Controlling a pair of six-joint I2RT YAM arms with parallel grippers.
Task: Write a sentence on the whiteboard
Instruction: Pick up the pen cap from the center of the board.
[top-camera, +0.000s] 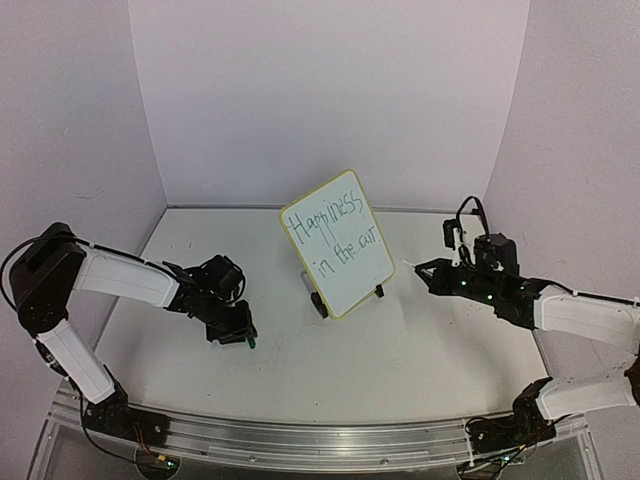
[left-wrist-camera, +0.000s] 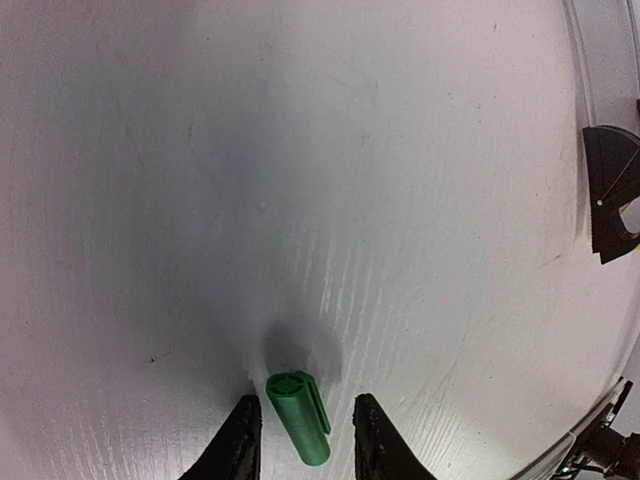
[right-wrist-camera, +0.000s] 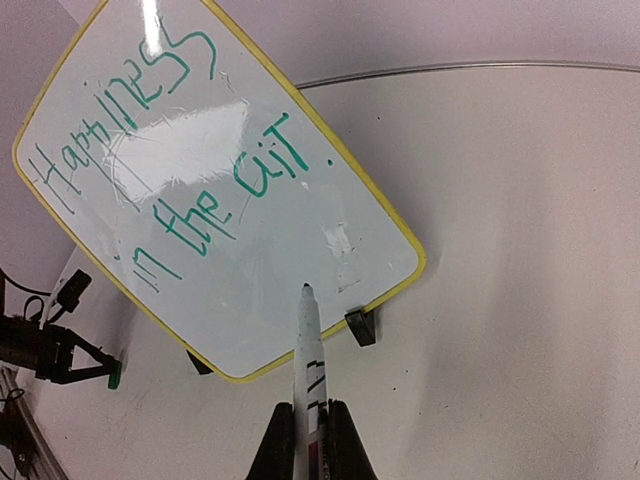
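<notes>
The sentence (right-wrist-camera: 190, 215) looks written; recapping likely remains.
The whiteboard (top-camera: 360, 280) stands tilted on the bench (top-camera: 400, 360), showing 2 green lines ending in a dot. The right end effector (right-wrist-camera: 312, 415) grips the uncapped marker (right-wrist-camera: 306, 340), its tip near the board's lower edge. The left end effector (left-wrist-camera: 307, 400) sits narrowly parted around the green cap (left-wrist-camera: 300, 425), not pinching it.

A short green plastic marker cap (left-wrist-camera: 300, 420) with a clip ridge down one side shows its open end, and its soft shadow falls on my white, faintly grained desk (left-wrist-camera: 300, 150) just beyond it. A slim white marker (right-wrist-camera: 307, 360) with dark print on its barrel points away from me, its dark tip bare. Pale lilac walls (top-camera: 330, 90) close in the desk. A ribbed aluminium rail (top-camera: 330, 445) runs along its near edge.
</notes>
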